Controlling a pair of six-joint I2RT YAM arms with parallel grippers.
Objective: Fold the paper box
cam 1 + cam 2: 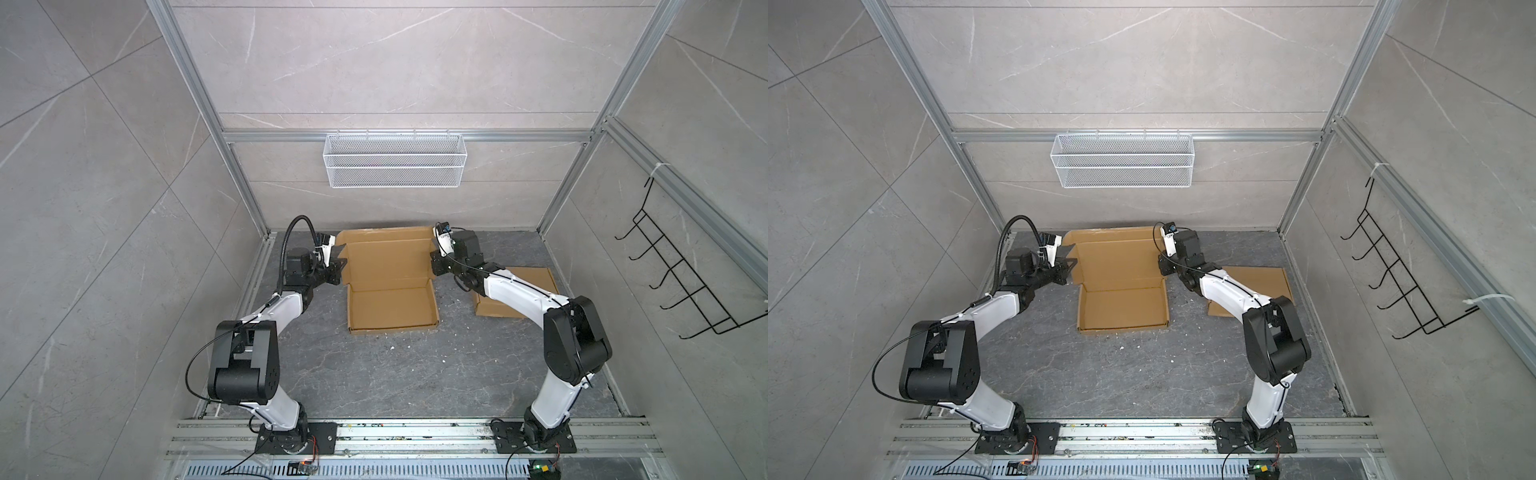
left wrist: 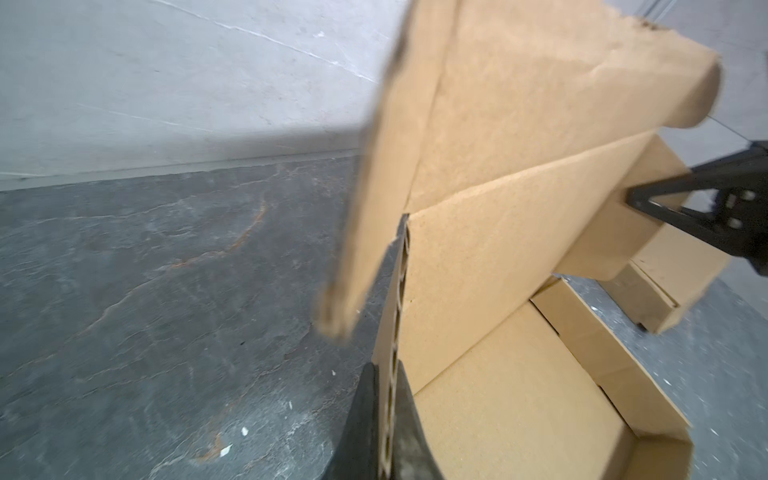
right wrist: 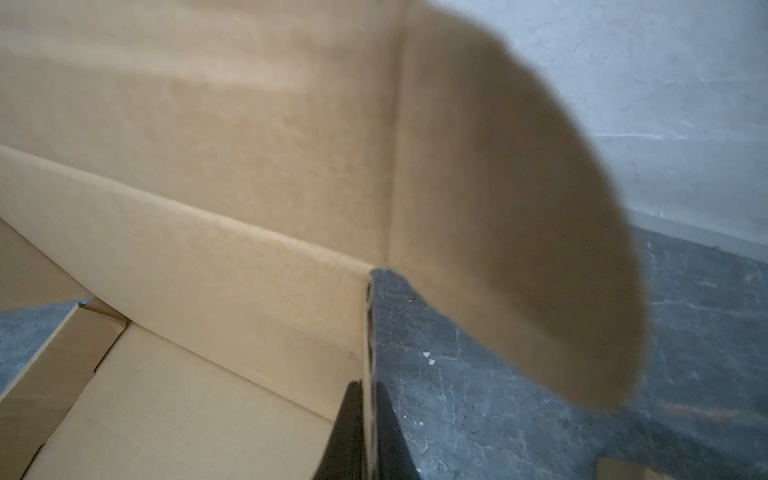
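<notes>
A dark, veined tabletop [image 1: 374, 374] sits between pale stone-look walls and an aluminium frame. The paper box [image 1: 390, 270] lies at its rear middle, tray toward the front and lid panel raised. The left pincer [image 2: 385, 374] is clamped on the panel's left corrugated edge, and the right pincer [image 3: 368, 399] on its right edge. Near flaps blur in both wrist views. The right arm hides part of a flat cardboard sheet [image 1: 536, 278]. A mesh basket [image 1: 395, 166] hangs on the back wall and a black wire rack [image 1: 685, 282] on the side wall.

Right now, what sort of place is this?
Probably a robot test cell: silver aluminium frame posts, two white-and-black robot arms bolted to a slotted metal base rail, and a brown cardboard box between them.
</notes>
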